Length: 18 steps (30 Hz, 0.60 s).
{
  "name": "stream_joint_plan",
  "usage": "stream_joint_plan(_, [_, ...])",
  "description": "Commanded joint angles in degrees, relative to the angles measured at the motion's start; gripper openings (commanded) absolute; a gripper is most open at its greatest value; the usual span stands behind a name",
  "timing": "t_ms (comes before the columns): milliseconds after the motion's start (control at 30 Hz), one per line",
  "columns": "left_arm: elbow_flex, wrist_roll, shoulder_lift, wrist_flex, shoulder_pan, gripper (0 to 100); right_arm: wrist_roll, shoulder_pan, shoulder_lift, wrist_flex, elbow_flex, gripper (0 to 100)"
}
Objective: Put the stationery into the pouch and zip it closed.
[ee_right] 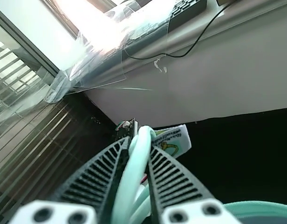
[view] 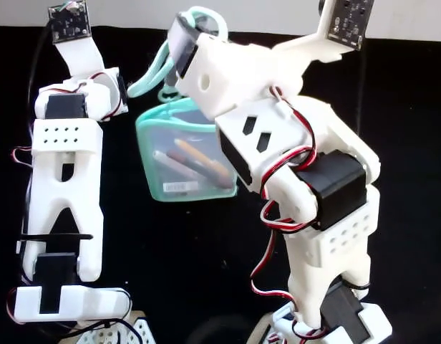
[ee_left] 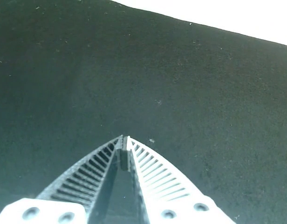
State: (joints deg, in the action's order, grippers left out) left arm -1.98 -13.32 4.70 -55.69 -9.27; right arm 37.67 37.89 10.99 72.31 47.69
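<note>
Several pens (view: 197, 162) lie inside the mint pouch (view: 152, 143), which hangs tilted over the table's middle by its strap (ee_right: 139, 156), pinched in the right gripper (ee_right: 140, 136). The left gripper (ee_left: 124, 139), nearby, is clenched on nothing. If the zip is not fully shut, a swing could spill the pens. The dark table (view: 177, 272) leaves open room in front.

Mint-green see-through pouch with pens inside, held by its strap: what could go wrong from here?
The right gripper is shut on the mint-green strap loop alone, so the translucent mint-green pouch could swing or slip free. I cannot tell whether the zipper is closed; if open, the pens and pencils might spill as the pouch tilts. The left gripper is shut over the black table, apart from the pouch, so nothing steadies it.
</note>
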Motion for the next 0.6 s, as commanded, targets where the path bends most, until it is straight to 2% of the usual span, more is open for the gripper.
stream_joint_plan(0, [1.01, 0.18, 2.95, -0.26, -2.42, 1, -0.35, 1.10, 0.04, 1.45, 2.51, 0.7])
stream_joint_plan(167, [1.27, 0.18, 2.95, -1.32, -5.85, 1, -0.35, 4.62, 0.04, 3.82, 2.42, 0.7])
stream_joint_plan(400, [10.86, 0.26, 2.95, -10.37, -11.38, 1, -0.35, 5.41, 0.13, 4.18, -0.66, 0.7])
stream_joint_plan(567, [14.02, 0.26, 2.86, -14.24, -12.09, 1, -0.62, 5.41, 0.48, 3.74, -0.40, 0.7])
